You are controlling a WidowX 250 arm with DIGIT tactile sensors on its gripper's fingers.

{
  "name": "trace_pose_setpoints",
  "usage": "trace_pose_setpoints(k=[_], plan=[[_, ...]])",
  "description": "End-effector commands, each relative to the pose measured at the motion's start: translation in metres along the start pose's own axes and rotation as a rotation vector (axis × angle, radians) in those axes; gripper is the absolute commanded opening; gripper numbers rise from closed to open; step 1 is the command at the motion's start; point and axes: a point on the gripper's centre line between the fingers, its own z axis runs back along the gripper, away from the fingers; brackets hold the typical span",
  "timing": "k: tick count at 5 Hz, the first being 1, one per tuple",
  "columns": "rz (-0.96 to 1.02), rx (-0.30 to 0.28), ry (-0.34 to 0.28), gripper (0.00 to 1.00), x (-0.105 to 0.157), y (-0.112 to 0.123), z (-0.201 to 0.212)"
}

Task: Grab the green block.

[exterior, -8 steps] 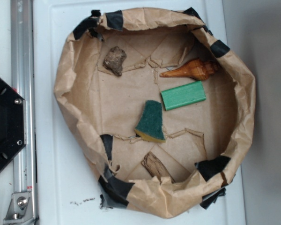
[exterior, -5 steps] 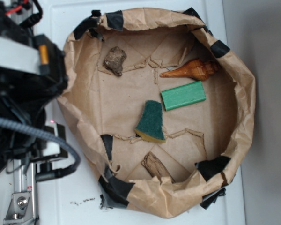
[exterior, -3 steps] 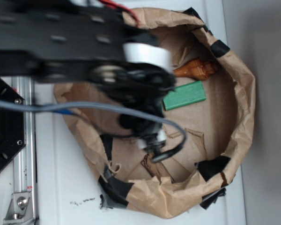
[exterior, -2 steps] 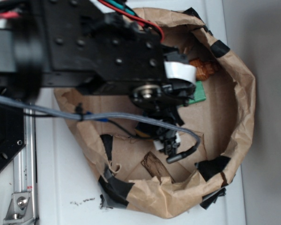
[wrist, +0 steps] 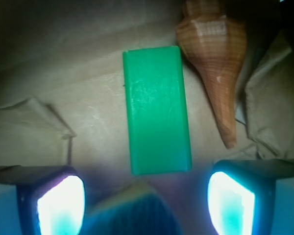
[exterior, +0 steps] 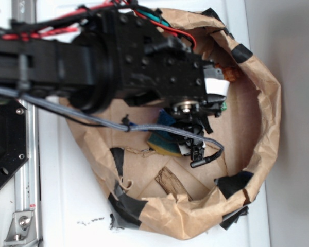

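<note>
On my wrist view the gripper (wrist: 146, 196) is spread wide, its two lit pads low at either side with nothing between them. The green block (wrist: 157, 110) lies flat on the paper just ahead of the gap, long axis running straight away from the jaws. A brown shell (wrist: 216, 58) sits just beside its right edge, tip pointing back toward me. From outside, the arm covers most of the brown paper bowl (exterior: 265, 123), where the sponge (exterior: 162, 140) and a bark piece (exterior: 170, 181) also lie.

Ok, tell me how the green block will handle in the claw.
The green block looks rigid, so it probably won't flex. Its smooth, slightly glossy faces might slip. It lies flat with straight sides, so it is unlikely to roll.
</note>
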Motion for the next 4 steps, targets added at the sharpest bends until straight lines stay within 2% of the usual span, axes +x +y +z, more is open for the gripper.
trace_pose_setpoints(k=[1, 2, 3, 4], plan=[[-0.077, -0.062, -0.071, 1.00, 0.023, -0.005, -0.020], [-0.093, 0.021, -0.069, 1.00, 0.031, -0.012, -0.032], [-0.071, 0.017, -0.071, 0.86, 0.040, -0.007, -0.035], [-0.045, 0.043, -0.047, 0.00, 0.042, -0.002, -0.035]])
